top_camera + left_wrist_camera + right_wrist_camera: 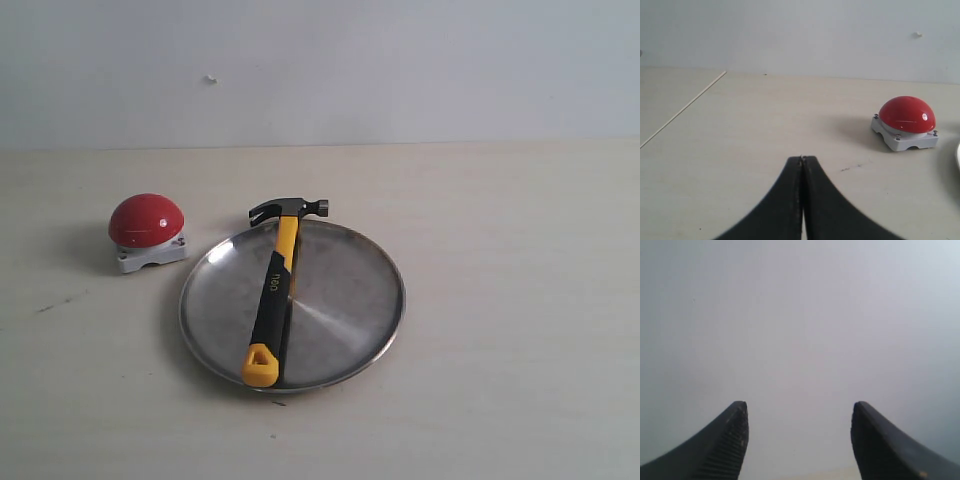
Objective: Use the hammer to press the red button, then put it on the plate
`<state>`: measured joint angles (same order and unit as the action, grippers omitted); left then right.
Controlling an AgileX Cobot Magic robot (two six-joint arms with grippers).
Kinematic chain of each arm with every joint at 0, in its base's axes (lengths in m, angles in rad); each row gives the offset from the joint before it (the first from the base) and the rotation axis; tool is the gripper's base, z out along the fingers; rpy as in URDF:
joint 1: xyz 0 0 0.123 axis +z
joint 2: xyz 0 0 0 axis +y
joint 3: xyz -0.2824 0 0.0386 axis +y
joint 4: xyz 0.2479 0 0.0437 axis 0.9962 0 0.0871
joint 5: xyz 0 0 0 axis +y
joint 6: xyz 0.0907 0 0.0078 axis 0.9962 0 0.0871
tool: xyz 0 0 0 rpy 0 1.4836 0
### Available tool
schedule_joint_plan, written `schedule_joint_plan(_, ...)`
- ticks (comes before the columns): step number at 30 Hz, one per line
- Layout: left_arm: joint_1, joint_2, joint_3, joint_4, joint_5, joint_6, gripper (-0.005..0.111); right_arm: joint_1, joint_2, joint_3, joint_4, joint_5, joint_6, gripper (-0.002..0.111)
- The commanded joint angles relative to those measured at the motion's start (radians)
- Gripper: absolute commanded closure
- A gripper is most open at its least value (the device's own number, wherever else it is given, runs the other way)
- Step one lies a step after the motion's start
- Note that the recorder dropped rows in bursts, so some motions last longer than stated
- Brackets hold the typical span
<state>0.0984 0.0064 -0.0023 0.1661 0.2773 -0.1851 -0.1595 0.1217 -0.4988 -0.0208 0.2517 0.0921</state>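
So all that's showing of the robot is the jaws in the two wrist views. The left gripper [802, 158] is looking like two matte black curved blades, flaring wide at the base and tapering to thin tips, pressed shut together. The right gripper [799, 407] is showing the same black horn shape, one finger [730, 445] wearing rows of horizontal ridges on its inner face, the other finger [885, 450] coming across smoother and carrying a tiny pale speck low down.
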Motion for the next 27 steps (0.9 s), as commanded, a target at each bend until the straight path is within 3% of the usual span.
schedule_joint_plan(1, 0.002, -0.006, 0.002, 0.006, -0.015, 0.003, 0.106, -0.015, -0.061, 0.04, -0.003, 0.007, -0.012, 0.049)
schedule_joint_plan(27, 0.002, -0.006, 0.002, 0.006, -0.015, 0.003, 0.106, -0.015, -0.122, 0.453, 0.021, -0.239, 0.0, 0.049)
